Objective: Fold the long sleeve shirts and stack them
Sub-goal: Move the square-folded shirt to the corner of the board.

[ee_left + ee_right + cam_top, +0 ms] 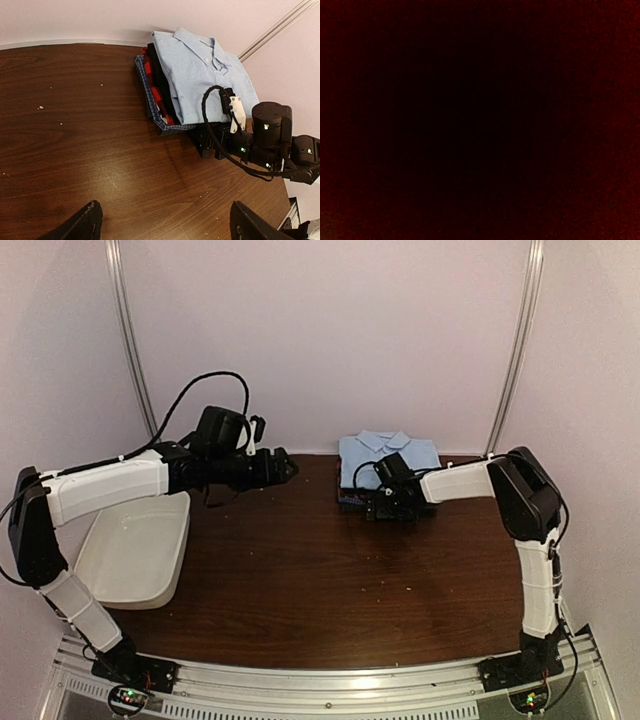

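The left tool (162, 227) hangs empty above the table (300, 580), its two dark fingers spread wide apart. The right tool (385, 505) sits low on the wood, pressed to the near edge of the shirt stack with its jaws wide; its own camera shows only darkness. The stack lies at the table's far edge: a smooth light blue collared shirt (200, 70) on top, red and black shirts (159, 95) beneath, a blue check shirt (172, 128) lowest. A white plastic tub (135, 550), shallow and rounded, rests at the left. Pale crumbs (40, 107) dot the dark grained wood.
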Controlling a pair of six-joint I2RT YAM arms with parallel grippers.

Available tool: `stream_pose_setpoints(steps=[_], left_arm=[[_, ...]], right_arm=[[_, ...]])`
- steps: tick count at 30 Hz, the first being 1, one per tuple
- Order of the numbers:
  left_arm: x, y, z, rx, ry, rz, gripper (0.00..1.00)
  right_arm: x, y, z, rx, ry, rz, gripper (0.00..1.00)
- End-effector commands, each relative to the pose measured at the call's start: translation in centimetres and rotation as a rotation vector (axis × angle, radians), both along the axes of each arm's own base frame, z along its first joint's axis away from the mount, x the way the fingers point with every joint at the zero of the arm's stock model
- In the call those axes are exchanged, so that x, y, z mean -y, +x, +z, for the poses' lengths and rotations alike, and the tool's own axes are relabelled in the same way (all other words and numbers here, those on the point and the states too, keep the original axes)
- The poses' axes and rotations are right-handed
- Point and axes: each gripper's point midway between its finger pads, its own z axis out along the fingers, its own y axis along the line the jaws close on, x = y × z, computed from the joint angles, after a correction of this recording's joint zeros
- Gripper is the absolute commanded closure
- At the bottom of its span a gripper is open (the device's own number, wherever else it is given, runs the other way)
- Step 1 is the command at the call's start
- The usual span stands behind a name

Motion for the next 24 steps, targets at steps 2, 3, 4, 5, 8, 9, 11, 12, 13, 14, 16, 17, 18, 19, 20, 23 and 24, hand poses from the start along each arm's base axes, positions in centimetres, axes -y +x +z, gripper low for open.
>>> stream_pose_setpoints(steps=[2,3,4,5,8,9,11,12,13,14,16,17,18,19,20,23,24], left_arm=[[-0.1,0.0,1.4,0.049,-0.030,-0.016,0.10],[-0.1,0.0,1.5,0.049,-0.032,-0.017,0.10],[-0.1,0.0,1.4,0.047,-0.032,-0.018,0.10],[0.0,0.0,1.4,0.046,-0.033,-0.019,0.10],[-0.1,-0.1,1.4,0.046,-0.035,-0.022,0.10],[-0.1,-0.2,1.3,0.045,-0.035,-0.023,0.10],[-0.1,-0.2,1.2,0.042,-0.034,-0.022,0.10],[-0.1,-0.2,1.2,0.042,-0.036,-0.023,0.10],[-0.1,-0.3,1.1,0.040,-0.037,-0.024,0.10],[0.0,-0.3,1.1,0.039,-0.040,-0.025,0.10],[0.0,-0.4,1.1,0.036,-0.047,-0.025,0.10],[0.1,-0.4,1.1,0.035,-0.052,-0.026,0.10],[0.1,-0.4,1.2,0.034,-0.056,-0.028,0.10],[0.1,-0.5,1.2,0.032,-0.059,-0.028,0.10],[0.1,-0.6,1.2,0.030,-0.063,-0.029,0.10],[0.0,-0.8,1.3,0.030,-0.065,-0.030,0.10],[-0.1,-0.9,1.3,0.030,-0.065,-0.030,0.10]], right_arm=[[-0.5,1.9,-2.3,-0.079,-0.010,0.046,0.00],[-0.3,2.3,-2.6,-0.088,-0.022,0.043,0.00],[-0.3,2.7,-3.0,-0.094,-0.031,0.041,0.00],[-0.1,3.2,-3.0,-0.093,-0.032,0.037,0.00],[0.6,4.3,-3.4,-0.094,-0.022,0.028,0.00],[0.8,4.6,-3.4,-0.092,-0.017,0.026,0.00],[0.9,5.2,-3.4,-0.091,-0.003,0.031,0.00],[0.8,5.6,-3.2,-0.085,0.007,0.034,0.00],[0.5,5.8,-3.0,-0.078,0.017,0.040,0.00],[0.2,6.0,-2.9,-0.074,0.029,0.047,0.00],[-0.3,6.4,-2.7,-0.071,0.048,0.053,0.00],[-0.4,6.6,-2.8,-0.074,0.048,0.052,0.00],[-0.5,6.9,-2.6,-0.069,0.048,0.049,0.00],[-0.6,7.1,-2.4,-0.067,0.048,0.049,0.00],[-0.6,7.3,-2.2,-0.061,0.049,0.049,0.00],[-0.7,7.5,-1.1,-0.045,0.053,0.048,0.00],[-0.6,7.5,-0.6,-0.037,0.053,0.047,0.00]])
